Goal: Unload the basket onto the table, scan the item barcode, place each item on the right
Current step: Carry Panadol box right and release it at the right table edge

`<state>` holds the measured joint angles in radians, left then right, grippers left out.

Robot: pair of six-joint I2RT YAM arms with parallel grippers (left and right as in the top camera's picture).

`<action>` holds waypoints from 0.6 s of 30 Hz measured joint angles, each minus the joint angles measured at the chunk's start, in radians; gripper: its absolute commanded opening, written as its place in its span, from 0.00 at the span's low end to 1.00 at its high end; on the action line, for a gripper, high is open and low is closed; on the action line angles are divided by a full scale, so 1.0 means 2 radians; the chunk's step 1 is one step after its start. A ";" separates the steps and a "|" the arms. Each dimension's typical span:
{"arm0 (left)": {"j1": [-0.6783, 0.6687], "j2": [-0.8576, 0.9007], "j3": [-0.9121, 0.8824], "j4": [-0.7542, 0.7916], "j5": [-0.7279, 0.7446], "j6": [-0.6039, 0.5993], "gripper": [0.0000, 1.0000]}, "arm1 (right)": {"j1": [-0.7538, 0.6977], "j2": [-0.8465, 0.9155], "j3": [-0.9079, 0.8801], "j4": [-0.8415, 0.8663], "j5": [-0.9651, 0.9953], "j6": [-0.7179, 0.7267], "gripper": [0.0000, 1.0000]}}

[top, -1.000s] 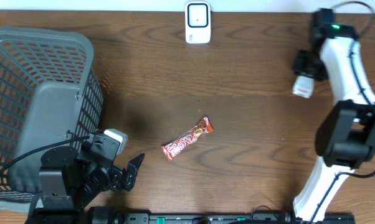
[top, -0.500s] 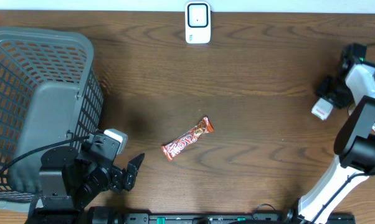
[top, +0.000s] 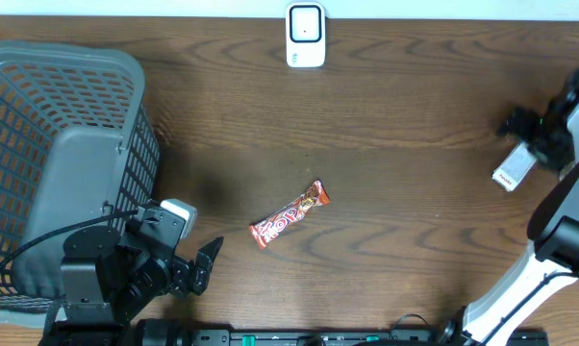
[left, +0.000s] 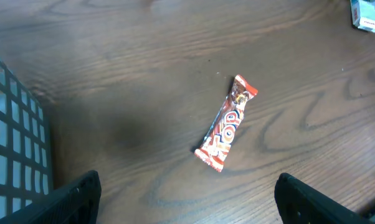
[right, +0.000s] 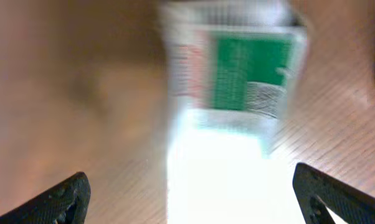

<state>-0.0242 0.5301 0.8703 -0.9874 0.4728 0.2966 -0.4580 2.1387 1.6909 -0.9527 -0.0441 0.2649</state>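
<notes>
Table (top: pixel 415 250) lying mostly open in front of scanner (top: pixel 305 36); basket (top: pixel 68 144) crowding its far left. White box (top: pixel 514 169), green label, sitting far right of scanner near table edge. Right gripper (right: pixel 197 196) and left gripper (left: pixel 187 199) both gaping, clamping nothing.

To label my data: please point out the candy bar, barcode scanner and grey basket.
candy bar (top: pixel 289 215), overhead view, middle of wrapper
barcode scanner (top: pixel 306 35), overhead view, front face
grey basket (top: pixel 68 50), overhead view, top rim

Four kinds of thing are showing, one of each.
One grey basket (top: pixel 68 53), one white scanner (top: pixel 305 35), one red candy bar (top: pixel 289 213) and one small white box (top: pixel 513 168) are appearing.
</notes>
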 measured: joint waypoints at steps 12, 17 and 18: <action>0.000 0.000 0.000 0.000 0.000 0.000 0.87 | 0.170 -0.008 0.113 -0.161 -0.076 0.014 0.99; 0.000 0.000 0.000 0.000 0.000 0.000 0.87 | 0.257 -0.008 0.102 -0.184 -0.134 -0.017 0.99; 0.000 0.000 0.000 0.000 0.000 0.000 0.87 | 0.272 -0.008 0.098 -0.184 -0.142 -0.027 0.99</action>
<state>-0.0242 0.5301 0.8703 -0.9871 0.4728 0.2970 0.0860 2.1223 1.8866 -1.3205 -0.3286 0.2104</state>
